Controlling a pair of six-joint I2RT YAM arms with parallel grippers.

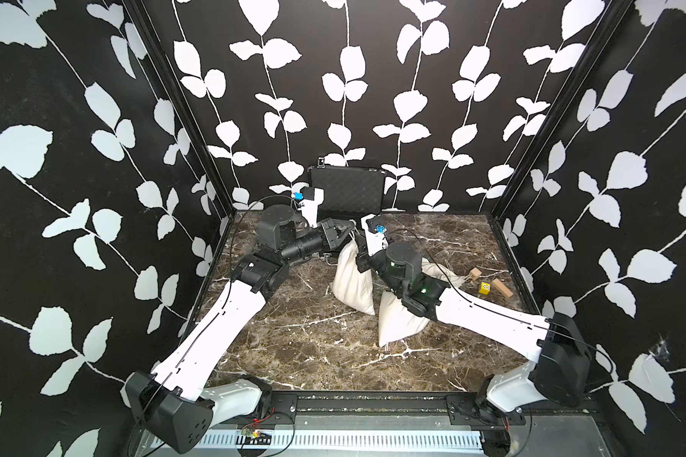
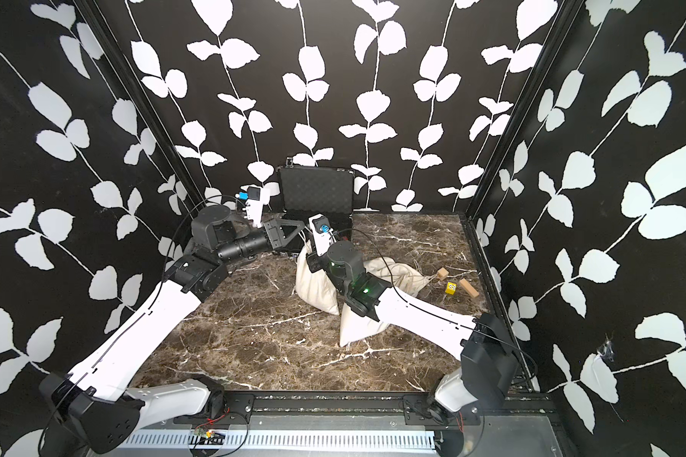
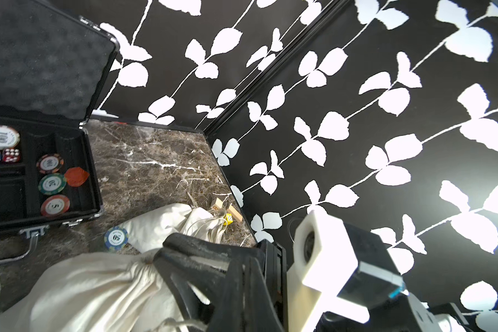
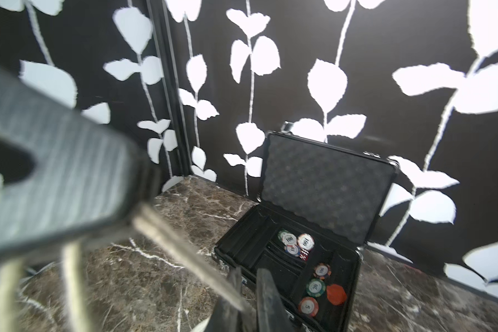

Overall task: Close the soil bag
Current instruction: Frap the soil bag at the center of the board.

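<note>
1. The bag (image 1: 351, 281) stands on the table (image 1: 294, 348), toward the back and just in front of the open case (image 1: 347, 190). Its neck is gathered and points up toward the left gripper (image 1: 349, 230).
2. The left gripper is above the neck with its fingers closed. Pale cord (image 4: 184, 253) hangs from them. In the left wrist view the fingertips (image 3: 159, 256) lie against the gathers of the neck.
3. One run of cord is stretched from the left gripper to the right gripper (image 4: 247, 290). The right fingers (image 4: 266, 290) stand close together with a narrow gap. The cord ends at them, but it cannot be told whether they clamp it.
4. The right arm reaches over a second bag (image 1: 397, 328), which lies on its side touching the first. A third bag (image 1: 440, 273) lies behind that arm.
5. A blue chip (image 3: 116, 238) lies on the table between the case and the bags.
6. The case holds more chips (image 4: 305, 243) and red dice (image 3: 10, 155).
7. Two wooden blocks (image 1: 501, 288) and a yellow cube (image 1: 484, 287) lie near the table's right edge, apart from the bags.
</note>
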